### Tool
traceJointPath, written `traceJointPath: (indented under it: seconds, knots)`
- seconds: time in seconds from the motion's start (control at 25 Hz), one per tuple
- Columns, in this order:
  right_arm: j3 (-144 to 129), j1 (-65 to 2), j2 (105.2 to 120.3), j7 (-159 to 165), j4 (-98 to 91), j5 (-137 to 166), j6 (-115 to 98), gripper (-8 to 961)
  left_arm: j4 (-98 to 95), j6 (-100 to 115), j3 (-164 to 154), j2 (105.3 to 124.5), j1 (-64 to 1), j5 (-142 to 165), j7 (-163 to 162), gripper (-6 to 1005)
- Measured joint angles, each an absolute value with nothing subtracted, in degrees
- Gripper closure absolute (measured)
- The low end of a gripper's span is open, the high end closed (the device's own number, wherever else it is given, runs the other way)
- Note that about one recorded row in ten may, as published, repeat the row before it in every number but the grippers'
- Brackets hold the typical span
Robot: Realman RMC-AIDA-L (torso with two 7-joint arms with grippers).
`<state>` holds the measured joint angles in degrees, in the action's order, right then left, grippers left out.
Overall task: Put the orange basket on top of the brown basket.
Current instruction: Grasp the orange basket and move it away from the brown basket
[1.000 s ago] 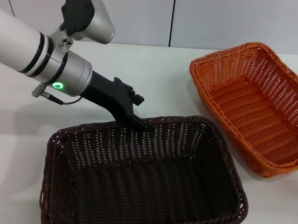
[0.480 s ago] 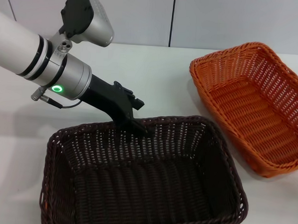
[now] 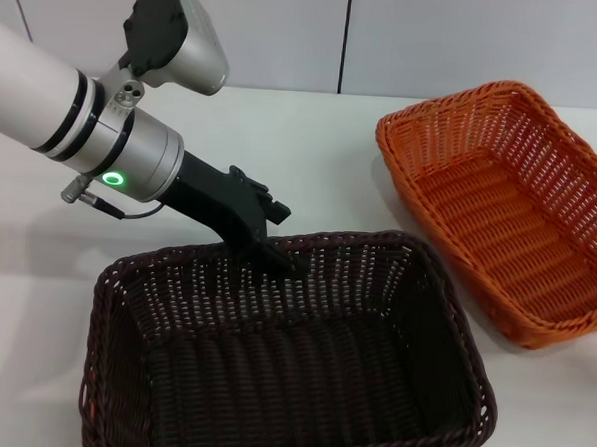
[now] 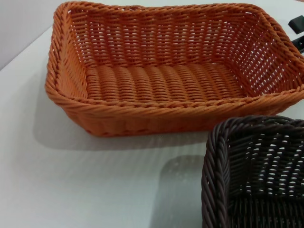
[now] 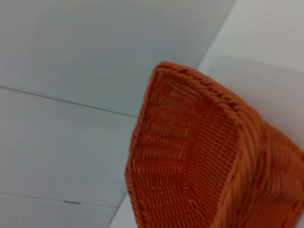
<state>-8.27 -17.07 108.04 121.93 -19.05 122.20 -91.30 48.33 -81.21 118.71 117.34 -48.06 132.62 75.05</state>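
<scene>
A: Dark brown wicker fills the lower head view: the brown basket (image 3: 291, 358) sits on the white table (image 3: 312, 154), with the left gripper (image 3: 267, 244) at its far rim, fingers open at that rim.

B: And the orange basket (image 3: 505, 209)?

A: Well to the right, apart from the brown one, on the table. The right gripper isn't visible.

B: Left wrist view?

A: The orange basket (image 4: 173, 71) lies beyond 1 corner of the brown basket (image 4: 251, 171), a gap between them.

B: Right wrist view?

A: Only the orange basket (image 5: 190, 156), very close, against a grey wall (image 5: 95, 57); I cannot tell the right gripper's state.
</scene>
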Motion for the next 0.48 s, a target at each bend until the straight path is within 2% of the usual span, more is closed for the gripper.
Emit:
traceJointPath:
  seconds: [0.12, 0.48]
  knots:
    - [-8.26, -17.89, 107.22, 126.09, -19.33, 123.52, -91.18, 293, 48.33, -81.36, 118.74, 117.28, -47.92, 132.62, 75.07, 164]
    - [-8.26, -20.11, 106.11, 133.96, -21.16, 123.68, -90.90, 293, 48.14, -82.46, 118.73, 117.43, -47.17, 132.55, 75.70, 164]
